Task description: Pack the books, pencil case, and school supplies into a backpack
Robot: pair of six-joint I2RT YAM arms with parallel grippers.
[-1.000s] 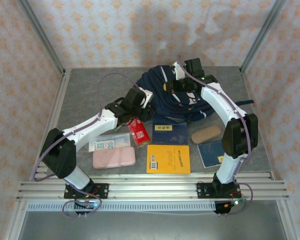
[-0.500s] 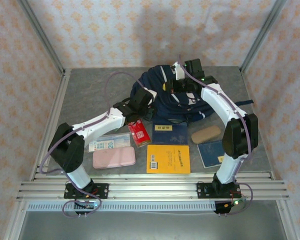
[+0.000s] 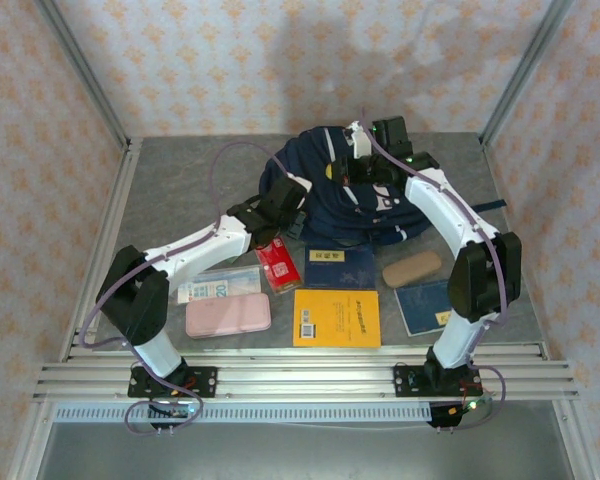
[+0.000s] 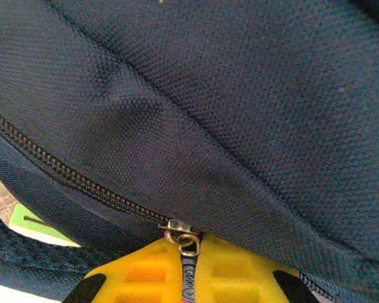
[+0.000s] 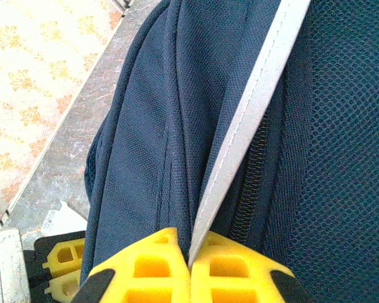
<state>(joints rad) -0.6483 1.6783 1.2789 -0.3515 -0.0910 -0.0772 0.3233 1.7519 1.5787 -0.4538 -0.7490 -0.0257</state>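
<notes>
The navy backpack [image 3: 325, 200] lies at the back middle of the table. My left gripper [image 3: 288, 198] is at its left edge, shut on the zipper pull [image 4: 184, 243], with the fingertips [image 4: 145, 271] just under the slider. My right gripper [image 3: 348, 166] sits on top of the backpack [image 5: 145, 139], shut on its white stripe [image 5: 246, 126] and the fabric beside it. In front lie the orange-yellow book [image 3: 336, 318], a navy book [image 3: 340, 267], a second navy book [image 3: 425, 305], the pink pencil case [image 3: 228, 315], the red packet [image 3: 278, 264], the pale blue packet [image 3: 218, 285] and the tan piece [image 3: 412, 268].
A green-edged packet [image 4: 31, 221] peeks out under the backpack's lower left edge. A dark strap [image 3: 490, 207] trails to the right of the backpack. Patterned walls and metal rails [image 3: 110, 215] bound the table.
My left gripper has moved only a little at the backpack's left edge. The backpack's left side has bulged outward slightly. The right arm has barely moved.
</notes>
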